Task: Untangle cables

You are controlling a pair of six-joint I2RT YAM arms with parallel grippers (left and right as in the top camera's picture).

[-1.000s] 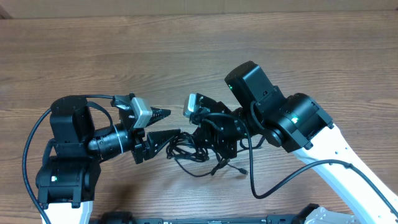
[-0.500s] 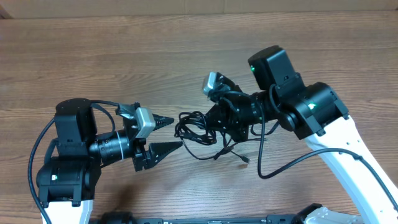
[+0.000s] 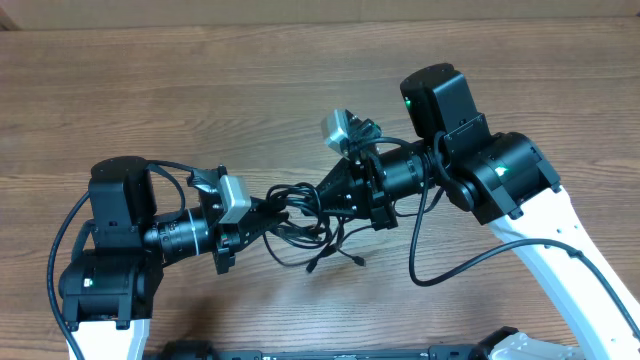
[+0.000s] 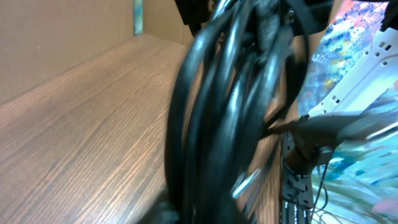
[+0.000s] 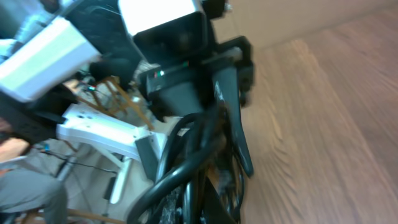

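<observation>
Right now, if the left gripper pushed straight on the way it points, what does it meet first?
The cables: the left gripper is shut on them. Right behind, nearly tip to tip, the right gripper holds the same bundle; the depth gap is unclear.

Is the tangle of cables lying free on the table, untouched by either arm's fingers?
No, the cables are strung between the left fingers and the right fingers, both shut on them.
</observation>
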